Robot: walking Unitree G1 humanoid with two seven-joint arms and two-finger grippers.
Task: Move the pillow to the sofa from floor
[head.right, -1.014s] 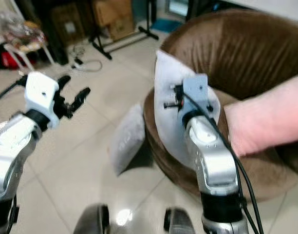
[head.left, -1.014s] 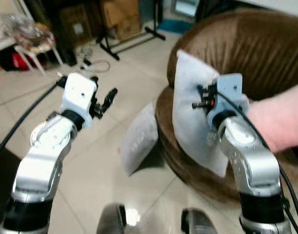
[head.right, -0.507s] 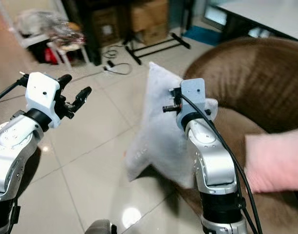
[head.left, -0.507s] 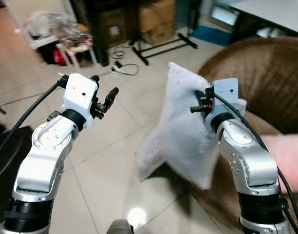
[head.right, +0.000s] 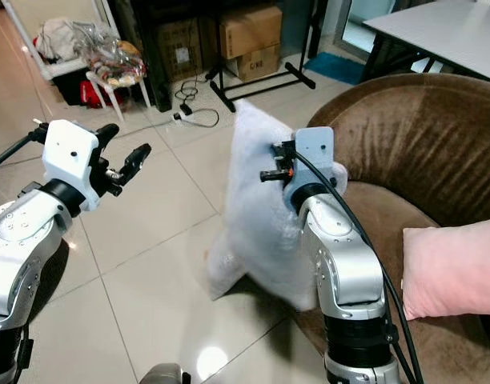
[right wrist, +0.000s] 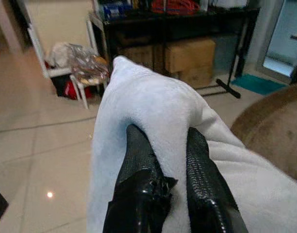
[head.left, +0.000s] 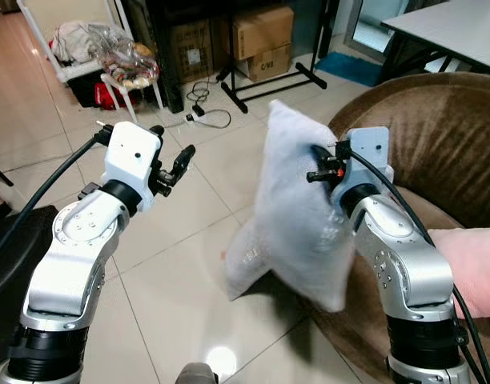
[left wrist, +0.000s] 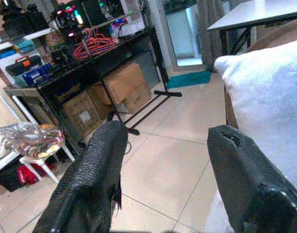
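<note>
The right gripper (right wrist: 170,160), fingers clamped on the fluffy white pillow (head.left: 297,216), holds it beside the brown sofa (head.right: 405,152); left gripper (left wrist: 165,160) fingers apart.

- The right arm is bent upward at the elbow, its silver forearm rising to a wrist held at chest height just in front of the sofa (head.right: 437,152).
- The right gripper (right wrist: 163,155) is clamped on a fold of the white pillow (head.left: 297,212); its two black fingers (right wrist: 139,160) press into the fabric, close together, and the pillow hangs below them clear of the floor.
- The left arm is raised and bent likewise, well to the left of the sofa, wrist tilted forward.
- The left gripper (left wrist: 165,145) holds nothing; its black fingers (left wrist: 97,165) stand wide apart, near the pillow's edge but not touching it.
</note>
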